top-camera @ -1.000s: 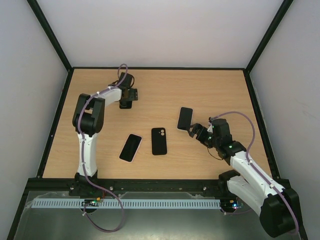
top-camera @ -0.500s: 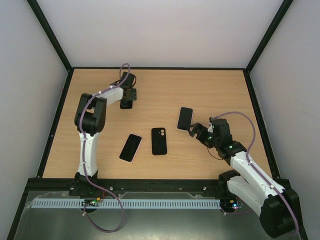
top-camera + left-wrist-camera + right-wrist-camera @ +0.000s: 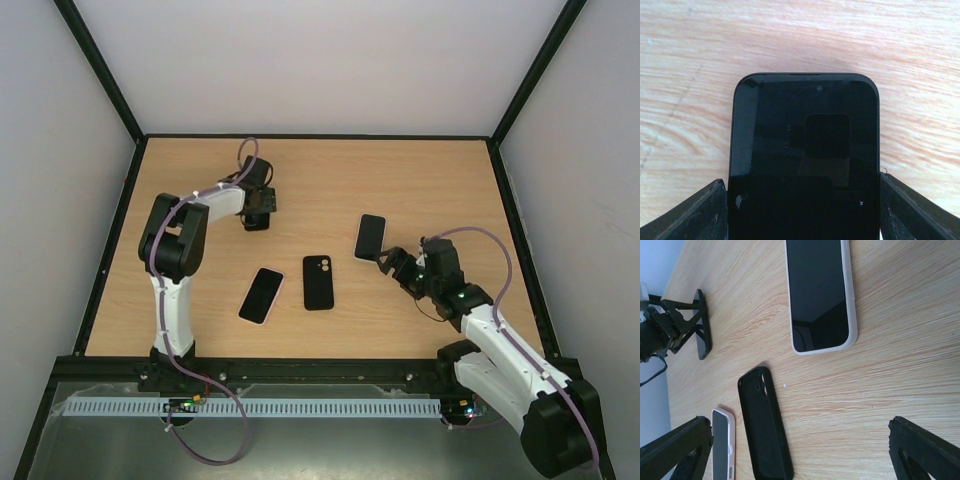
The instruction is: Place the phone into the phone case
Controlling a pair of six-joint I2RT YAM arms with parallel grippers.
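Note:
A bare black phone (image 3: 805, 160) sits between the fingers (image 3: 695, 215) of my left gripper (image 3: 258, 218), which is shut on its sides just above the wood at the back left. It also shows edge-on in the right wrist view (image 3: 703, 327). The empty black phone case (image 3: 318, 282) lies open side up at the table's middle, and shows in the right wrist view (image 3: 765, 425). My right gripper (image 3: 392, 262) is open and empty to the right of the case, low over the table; in its own view it (image 3: 800, 455) holds nothing.
A phone in a white case (image 3: 370, 237) lies just beyond my right gripper and also shows in the right wrist view (image 3: 820, 295). A phone in a pale pink case (image 3: 261, 295) lies left of the black case. Black frame rails edge the table.
My left gripper has shifted a little nearer and to the right with the black phone in it. The right arm has barely moved.

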